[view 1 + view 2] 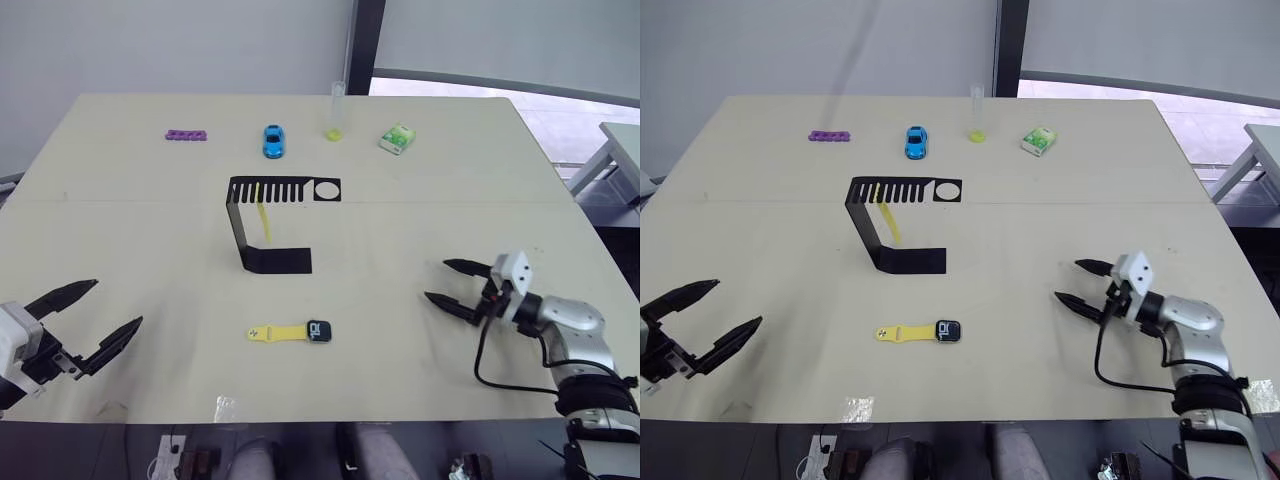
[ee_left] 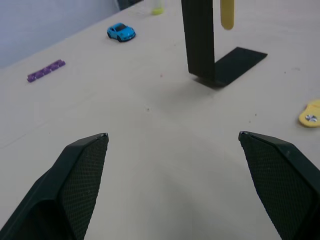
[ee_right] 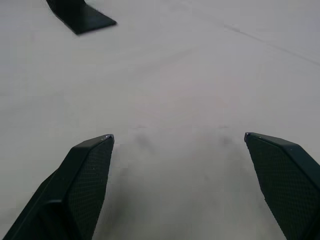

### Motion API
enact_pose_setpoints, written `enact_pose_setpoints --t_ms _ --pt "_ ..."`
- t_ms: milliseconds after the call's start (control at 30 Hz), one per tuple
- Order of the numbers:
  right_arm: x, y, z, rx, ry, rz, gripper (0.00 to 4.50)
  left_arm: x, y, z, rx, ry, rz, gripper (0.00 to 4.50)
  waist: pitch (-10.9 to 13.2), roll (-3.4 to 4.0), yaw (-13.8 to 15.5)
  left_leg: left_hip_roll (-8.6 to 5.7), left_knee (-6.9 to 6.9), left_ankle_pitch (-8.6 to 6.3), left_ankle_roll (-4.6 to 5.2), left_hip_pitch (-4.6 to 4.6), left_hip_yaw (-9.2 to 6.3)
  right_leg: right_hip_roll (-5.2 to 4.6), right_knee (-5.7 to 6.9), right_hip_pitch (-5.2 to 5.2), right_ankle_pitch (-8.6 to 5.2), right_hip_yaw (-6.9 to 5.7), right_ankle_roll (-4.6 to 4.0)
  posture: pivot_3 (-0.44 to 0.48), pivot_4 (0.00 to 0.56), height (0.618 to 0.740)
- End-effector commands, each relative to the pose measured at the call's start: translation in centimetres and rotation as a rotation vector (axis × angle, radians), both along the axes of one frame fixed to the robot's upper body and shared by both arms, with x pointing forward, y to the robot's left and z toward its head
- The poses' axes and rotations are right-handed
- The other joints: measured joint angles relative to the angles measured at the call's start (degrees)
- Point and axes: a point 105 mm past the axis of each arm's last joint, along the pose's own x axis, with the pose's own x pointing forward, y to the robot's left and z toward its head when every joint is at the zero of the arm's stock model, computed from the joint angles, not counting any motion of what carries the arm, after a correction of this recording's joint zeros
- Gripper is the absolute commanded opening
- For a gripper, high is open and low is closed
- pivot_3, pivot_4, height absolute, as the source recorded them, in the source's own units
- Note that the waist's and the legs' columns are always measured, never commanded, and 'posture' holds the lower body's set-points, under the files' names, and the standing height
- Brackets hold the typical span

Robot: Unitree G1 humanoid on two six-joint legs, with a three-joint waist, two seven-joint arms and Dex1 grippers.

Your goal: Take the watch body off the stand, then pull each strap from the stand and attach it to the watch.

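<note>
Both claws, left claw (image 1: 96, 315) and right claw (image 1: 443, 282), hover spread apart, the right one low over the table (image 1: 420, 200), the left one well above it.

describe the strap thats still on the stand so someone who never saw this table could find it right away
Near the middle of the beige table stands a thin black C-shaped sheet-metal stand with a slotted top plate. Hanging from one of those slots is a narrow yellow rubbery strap. Unlike the other yellow strap, which lies flat nearer the robot, joined to the small square black watch body, this one dangles upright.
</note>
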Motion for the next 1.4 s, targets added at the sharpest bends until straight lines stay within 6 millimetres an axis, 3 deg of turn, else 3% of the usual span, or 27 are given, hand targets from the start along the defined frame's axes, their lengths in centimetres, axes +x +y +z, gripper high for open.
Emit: enact_pose_setpoints --t_ms 33,133,333,367,667,1133,1233,1300,1400 --pt "0.8 4.8 2.0 0.018 -0.05 0.106 4.42 0.4 -3.1 1.5 -0.041 -0.082 -0.027 4.5 0.0 0.0 0.1 0.01 0.01 0.0 0.0 0.0 -0.01 0.01 0.02 0.0 0.0 -0.01 0.0 0.0 0.15 0.74" --pt "1.2 8.0 2.8 0.054 -0.059 0.164 3.51 0.6 -4.5 1.9 -0.115 -0.114 -0.014 4.5 0.0 0.0 0.2 0.01 -0.01 0.01 -0.02 -0.01 -0.03 0.02 0.03 -0.03 0.0 -0.02 0.0 0.0 0.15 0.74" --pt "1.4 14.8 2.8 0.041 -0.041 0.291 0.29 0.4 -8.4 0.8 -0.234 -0.091 -0.013 4.5 0.0 -0.04 0.2 -0.05 0.06 0.01 0.02 -0.06 -0.03 -0.03 0.03 -0.04 0.0 -0.01 0.0 0.0 0.15 0.74" --pt "1.4 15.9 2.9 0.046 -0.034 0.299 0.07 0.3 -9.0 0.4 -0.248 -0.08 -0.018 4.5 0.0 -0.04 0.1 -0.05 0.06 0.02 0.02 -0.06 -0.03 -0.02 0.05 -0.05 0.0 -0.01 0.0 0.0 0.15 0.74" --pt "3.0 19.3 1.4 -0.003 0.032 0.251 0.07 0.5 -11.0 -1.1 -0.26 -0.04 -0.033 4.5 0.0 -0.04 0.1 -0.06 0.01 0.05 -0.02 -0.07 -0.01 0.01 0.05 -0.11 -0.02 0.01 -0.04 0.0 0.15 0.74" --pt "3.8 19.0 -1.5 -0.038 0.079 0.226 0.07 3.5 -13.4 -1.1 -0.279 -0.066 0.008 4.5 0.0 -0.04 0.0 -0.05 0.0 0.05 -0.02 -0.05 0.0 0.02 0.06 -0.1 -0.02 0.01 -0.03 0.0 0.15 0.74" --pt "3.7 19.1 -1.7 -0.032 0.091 0.232 0.0 4.5 -14.1 -0.8 -0.294 -0.078 0.004 3.69 0.0 -0.04 0.0 -0.04 -0.01 0.05 -0.02 -0.04 0.0 0.02 0.07 -0.1 -0.02 0.01 -0.03 0.0 0.15 0.74" --pt "3.5 19.2 -1.9 -0.03 0.101 0.243 0.0 5.1 -14.6 -0.7 -0.282 -0.085 0.006 2.77 0.0 -0.04 -0.1 -0.04 -0.01 0.06 -0.03 -0.03 0.0 0.02 0.09 -0.1 -0.02 0.01 -0.03 0.0 0.15 0.74" --pt "3.4 19.3 -1.9 -0.03 0.107 0.253 0.0 6.1 -15.1 -0.6 -0.281 -0.096 0.022 2.77 0.0 -0.04 -0.1 -0.03 -0.01 0.06 -0.03 -0.03 0.0 0.02 0.09 -0.1 -0.02 0.01 -0.03 0.0 0.15 0.74"
